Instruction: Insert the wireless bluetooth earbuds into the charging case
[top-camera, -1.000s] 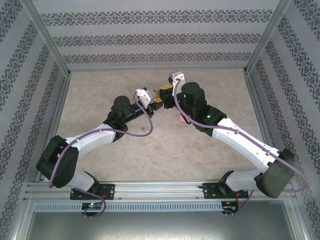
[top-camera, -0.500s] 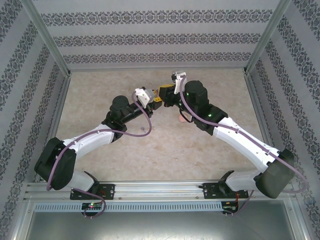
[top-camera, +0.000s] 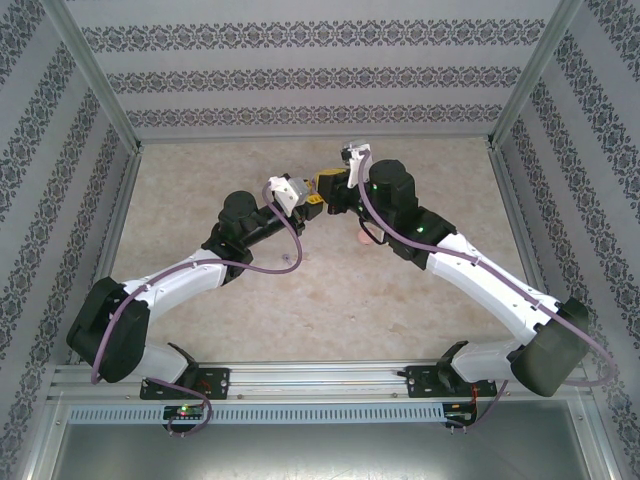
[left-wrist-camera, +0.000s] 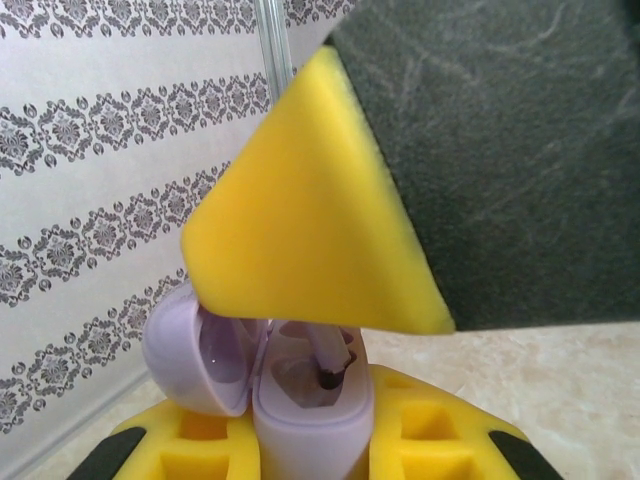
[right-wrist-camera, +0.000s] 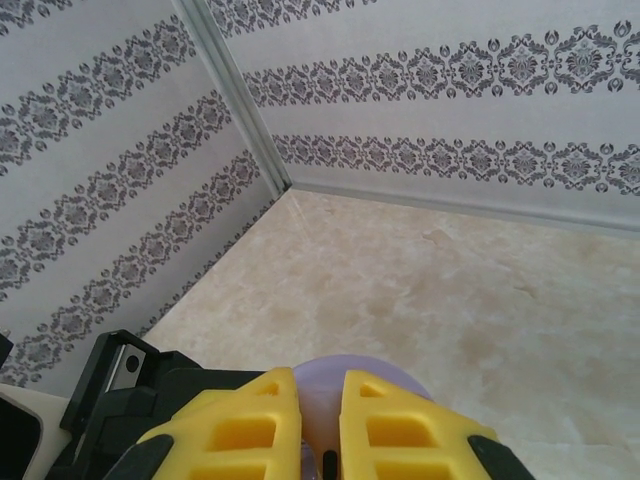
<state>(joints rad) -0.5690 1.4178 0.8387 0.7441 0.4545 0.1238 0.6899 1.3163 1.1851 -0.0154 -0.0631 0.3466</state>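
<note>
The purple case (left-wrist-camera: 285, 400) is clenched in the left claw (left-wrist-camera: 305, 445). The purple earbud (left-wrist-camera: 332, 356), pinched by the right claw (right-wrist-camera: 320, 425), is best eased stem-first toward 6 o'clock.

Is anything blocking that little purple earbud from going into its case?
Nothing visible does. The purple case stands open with its lid swung aside, and the purple earbud under the right pincer already dips into it.
</note>
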